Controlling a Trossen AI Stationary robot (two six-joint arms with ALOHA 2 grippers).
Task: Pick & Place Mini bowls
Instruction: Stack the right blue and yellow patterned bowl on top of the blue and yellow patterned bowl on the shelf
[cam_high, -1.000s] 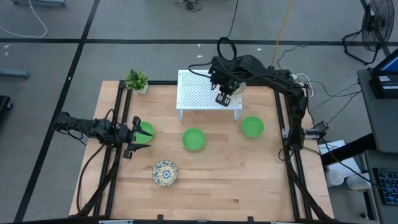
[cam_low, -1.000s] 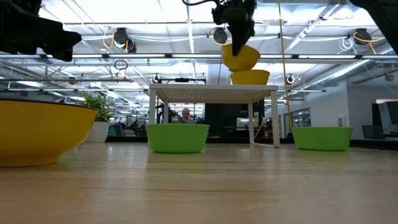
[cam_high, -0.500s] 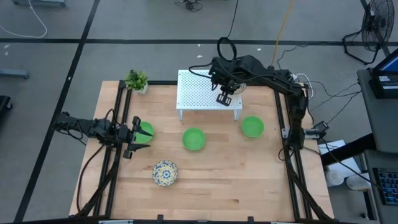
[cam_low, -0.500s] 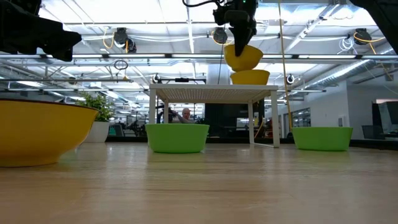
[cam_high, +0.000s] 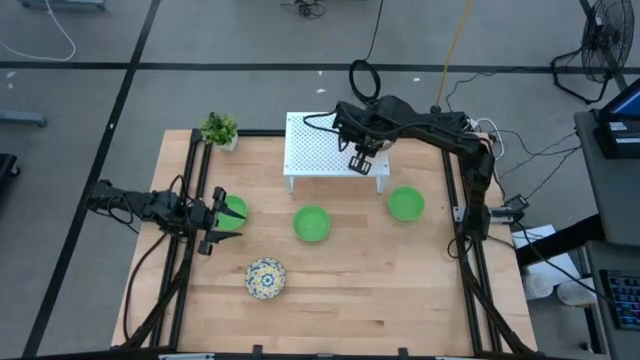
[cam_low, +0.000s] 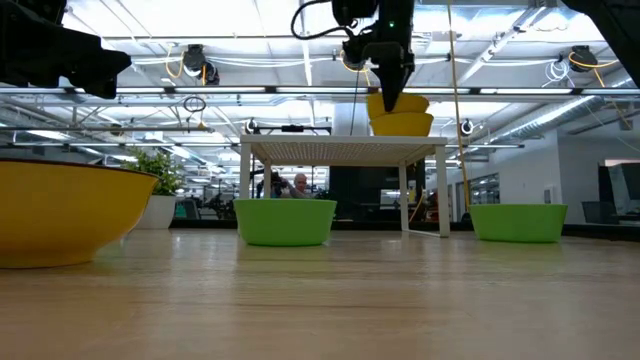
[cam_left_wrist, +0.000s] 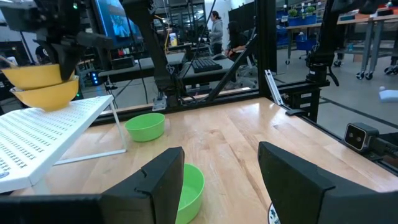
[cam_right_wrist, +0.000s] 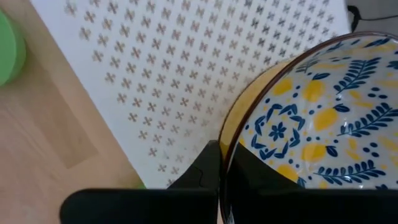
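Observation:
My right gripper (cam_low: 392, 82) hangs over the white rack (cam_high: 320, 150), shut on a yellow mini bowl (cam_low: 398, 103) with a blue-and-white floral inside (cam_right_wrist: 323, 124). That bowl sits in a second yellow bowl (cam_low: 402, 124) standing on the rack top. My left gripper (cam_high: 217, 222) waits open at the table's left edge, its fingers pointing sideways well above the near edge of a green bowl (cam_left_wrist: 186, 186) without touching it. Two more green bowls (cam_high: 312, 223) (cam_high: 406, 203) and a floral bowl (cam_high: 265, 278) rest on the table. My right gripper pinches the yellow bowl's rim (cam_right_wrist: 229, 146) with one finger inside the bowl and one outside, coming from above and pointing down. The bowl is nearly level, and its lower part (cam_low: 400, 110) is nested in the yellow bowl on the rack.
A small potted plant (cam_high: 219, 129) stands at the table's far left corner beside the rack. The rack's legs (cam_low: 404, 195) stand near the far edge. Bare wood (cam_high: 380, 290) lies toward the near right. A person (cam_low: 297, 184) sits far behind the table.
My right gripper has come down over the rack with the yellow bowl. The bowl hung tilted above the second yellow bowl; now it is levelled and set into it. The left arm has kept still.

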